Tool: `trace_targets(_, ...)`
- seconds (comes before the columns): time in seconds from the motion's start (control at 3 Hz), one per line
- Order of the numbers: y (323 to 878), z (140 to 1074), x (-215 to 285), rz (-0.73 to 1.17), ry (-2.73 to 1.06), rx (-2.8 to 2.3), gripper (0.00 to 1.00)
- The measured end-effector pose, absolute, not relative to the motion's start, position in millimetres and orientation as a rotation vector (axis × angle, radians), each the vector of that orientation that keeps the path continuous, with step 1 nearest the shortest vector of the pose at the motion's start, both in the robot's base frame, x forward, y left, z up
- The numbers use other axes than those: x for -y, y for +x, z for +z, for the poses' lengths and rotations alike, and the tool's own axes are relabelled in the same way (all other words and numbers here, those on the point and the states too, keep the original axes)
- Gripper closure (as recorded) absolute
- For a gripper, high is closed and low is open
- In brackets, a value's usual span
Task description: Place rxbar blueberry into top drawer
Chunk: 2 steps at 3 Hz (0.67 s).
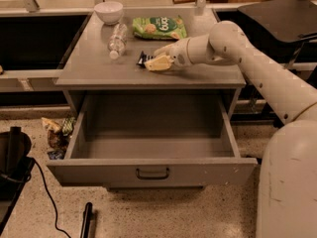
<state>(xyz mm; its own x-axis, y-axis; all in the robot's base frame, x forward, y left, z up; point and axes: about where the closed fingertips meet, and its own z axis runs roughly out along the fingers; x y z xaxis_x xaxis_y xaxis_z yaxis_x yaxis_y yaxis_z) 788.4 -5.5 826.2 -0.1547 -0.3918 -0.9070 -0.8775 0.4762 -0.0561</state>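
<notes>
Grey cabinet top (89, 66) held one white bowl (109, 11), one water bottle (117, 39), one green chip bag (159, 28) and one rxbar blueberry (143, 58). From the right, the white arm (257, 58) reached low across it. Its gripper (157, 63) rested on the bar, fingers seemingly still closing around it. Below, the top drawer (148, 172) stood pulled open.
</notes>
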Motion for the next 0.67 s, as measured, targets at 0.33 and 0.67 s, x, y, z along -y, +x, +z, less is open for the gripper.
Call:
trace_targets(0.33, 785.8, 846.4, 11.1, 0.586, -1.085, -1.714, 0.89)
trace_targets(0.67, 779.5, 880.4, 9.8, 0.557, -1.102, -1.634, 1.0)
